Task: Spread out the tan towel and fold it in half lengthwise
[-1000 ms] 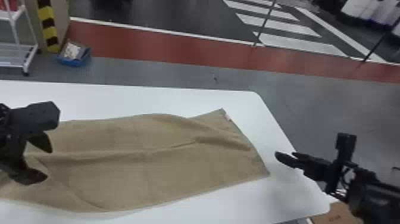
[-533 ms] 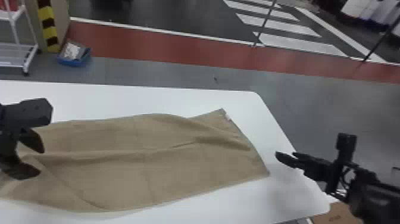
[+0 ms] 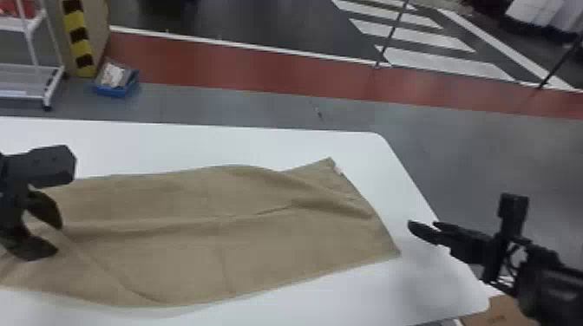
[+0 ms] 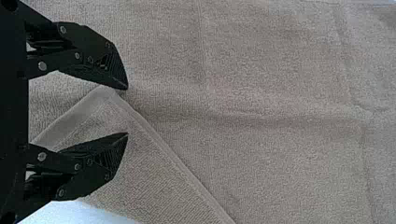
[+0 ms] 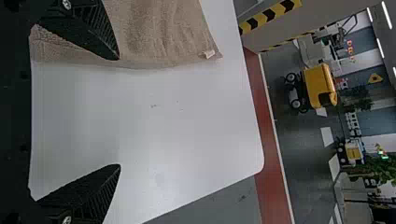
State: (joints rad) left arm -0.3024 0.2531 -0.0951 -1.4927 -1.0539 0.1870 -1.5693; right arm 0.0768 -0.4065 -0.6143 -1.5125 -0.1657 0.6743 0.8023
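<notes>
Towel (image 3: 260, 260) lies across the white table (image 3: 173, 143) before us, a long crease running along it. We have our left gripper (image 3: 59, 238) parted and empty over its left part, above a turned-over corner. Our right gripper (image 3: 422, 224), also released, hangs beside its right end.

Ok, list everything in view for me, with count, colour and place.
Towel: one, tan, on the table
Table: one, white, under the towel
Label: one, white, towel's far right corner
Bin: one, blue, floor beyond table
Cart: one, white, far left
Post: one, yellow-black, beside cart
Floor strip: one, red, beyond table
Floor markings: several, white, far right
Box: one, brown, below table's near right corner
Vehicles: at least two, yellow, background
Left tool: one, black, over towel's left part
Right tool: one, black, right of towel
</notes>
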